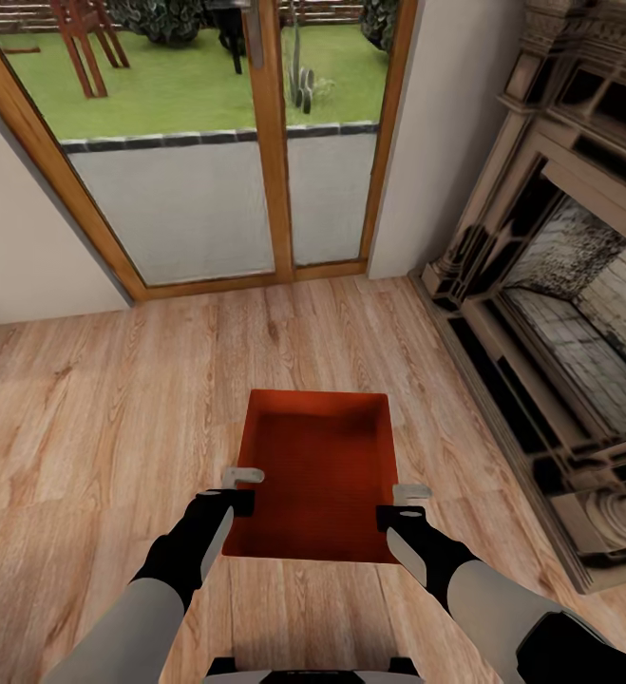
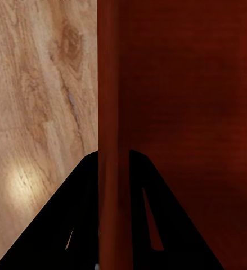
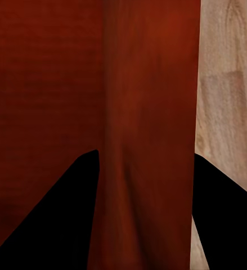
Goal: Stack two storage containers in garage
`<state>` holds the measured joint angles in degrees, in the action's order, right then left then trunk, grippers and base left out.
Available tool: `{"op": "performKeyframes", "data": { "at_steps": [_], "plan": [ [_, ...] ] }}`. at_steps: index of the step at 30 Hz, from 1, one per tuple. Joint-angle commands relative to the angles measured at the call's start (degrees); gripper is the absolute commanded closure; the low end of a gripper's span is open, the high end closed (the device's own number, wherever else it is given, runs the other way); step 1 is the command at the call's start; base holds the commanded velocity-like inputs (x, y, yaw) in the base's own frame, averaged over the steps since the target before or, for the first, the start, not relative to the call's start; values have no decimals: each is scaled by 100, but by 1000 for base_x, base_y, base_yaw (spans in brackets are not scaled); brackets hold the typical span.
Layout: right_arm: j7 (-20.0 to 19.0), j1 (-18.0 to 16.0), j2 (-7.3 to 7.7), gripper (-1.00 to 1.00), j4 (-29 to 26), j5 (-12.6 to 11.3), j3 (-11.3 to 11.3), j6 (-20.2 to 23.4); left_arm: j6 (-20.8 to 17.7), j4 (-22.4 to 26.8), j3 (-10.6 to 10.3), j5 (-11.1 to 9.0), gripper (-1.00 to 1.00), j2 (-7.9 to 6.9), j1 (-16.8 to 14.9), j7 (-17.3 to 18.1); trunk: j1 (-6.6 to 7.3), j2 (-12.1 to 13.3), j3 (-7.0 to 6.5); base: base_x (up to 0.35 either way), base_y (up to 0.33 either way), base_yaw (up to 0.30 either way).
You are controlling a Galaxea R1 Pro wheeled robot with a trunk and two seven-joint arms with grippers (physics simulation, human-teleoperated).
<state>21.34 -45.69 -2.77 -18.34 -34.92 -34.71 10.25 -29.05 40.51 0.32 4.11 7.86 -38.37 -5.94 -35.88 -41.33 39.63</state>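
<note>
I have 1 storage container in front of me, a red-orange open bin held low over the light wood-plank floor of the living room, its long axis running away from me toward the glass garden doors. My left gripper sits at the bin's left wall near its near corner, and my right gripper sits at the right wall, about level with it. In the left wrist view the red wall runs straight down between the 2 black fingers, 1 finger on the floor side and 1 over the bin's inside, so I read that gripper as clamped on the wall. The right wrist view tells the same: the wall passes between the 2 dark fingers, inside of the bin on 1 side and plank floor on the other (the contact itself is too dark for me to see exactly). The bin's floor looks finely ribbed. To my right stands the brick fireplace with its dark carved surround, and beyond the doors I see green lawn.
</note>
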Motion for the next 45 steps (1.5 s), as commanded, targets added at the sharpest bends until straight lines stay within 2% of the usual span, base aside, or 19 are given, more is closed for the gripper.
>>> {"op": "performKeyframes", "data": {
  "at_steps": [1, 45],
  "plan": [
    [37, -10, 83, 100, -29, 134, 8, 12, -39, -8, -15, 54, 100, -30, 3, -21, 21, 37, -14, 0, 0, 0],
    [27, -10, 83, 100, -29, 134, 8, -41, -39, -8, -15, 54, 100, -30, 1, -21, 988, 1801, -804, 0, 0, 0]
  ]
}}
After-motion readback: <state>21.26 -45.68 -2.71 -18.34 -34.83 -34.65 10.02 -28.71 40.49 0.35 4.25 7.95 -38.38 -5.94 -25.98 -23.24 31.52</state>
